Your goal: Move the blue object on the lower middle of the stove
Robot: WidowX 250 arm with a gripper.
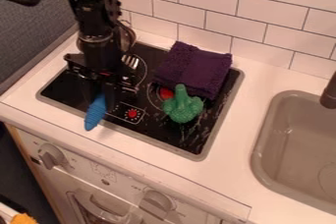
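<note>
Camera view: "What's closest to us?"

"The oven knob (pixel 52 156). Next comes the white counter (pixel 230 144), then the black stove top (pixel 164 132)."

"Where's the long blue object (pixel 95 114)?"

"At the stove's front left. One end pokes past the front edge, and the other is right by the black gripper (pixel 99 93)."

"Does the gripper have hold of it?"

"Yes — the gripper is holding it between its fingers."

"Which way does the blue object lie?"

"Long ways, from the gripper to the counter's front, with a bit of a slant. The lower middle is to its right, so I think it needs to go sideways — and back a little."

"Could it bump anything?"

"Maybe the bumpy green toy (pixel 182 106), if it goes too far. Farther back are the purple towel (pixel 193 70) and the wall tiles (pixel 207 2)."
</note>
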